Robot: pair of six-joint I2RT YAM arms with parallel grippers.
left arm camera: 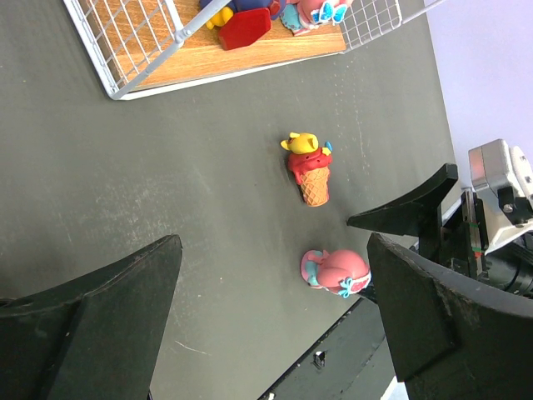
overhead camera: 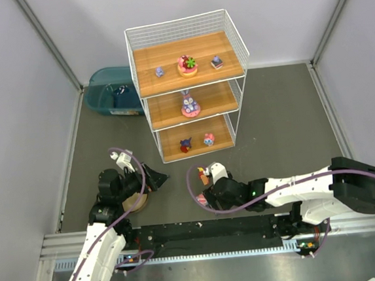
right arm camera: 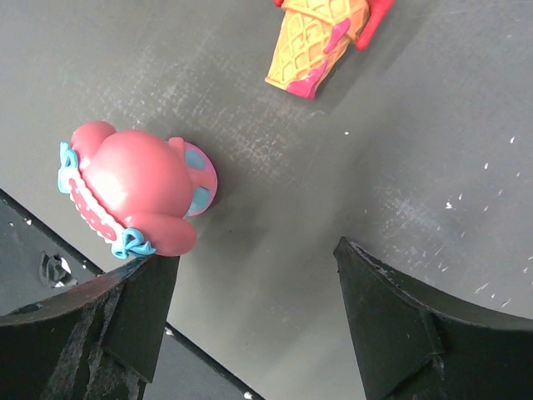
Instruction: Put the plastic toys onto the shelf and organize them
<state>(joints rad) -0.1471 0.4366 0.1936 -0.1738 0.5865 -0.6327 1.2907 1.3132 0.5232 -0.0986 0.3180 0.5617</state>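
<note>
The right gripper holds its jaws apart, empty — the pink toy lies off-centre beside one finger, so closing may knock it away.

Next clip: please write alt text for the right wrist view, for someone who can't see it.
The right gripper hangs open over the dark table, with nothing between its fingers. A pink toy with blue bows lies right by the fingertip on the picture's left. An ice-cream cone toy lies at the top edge, partly cut off.
</note>
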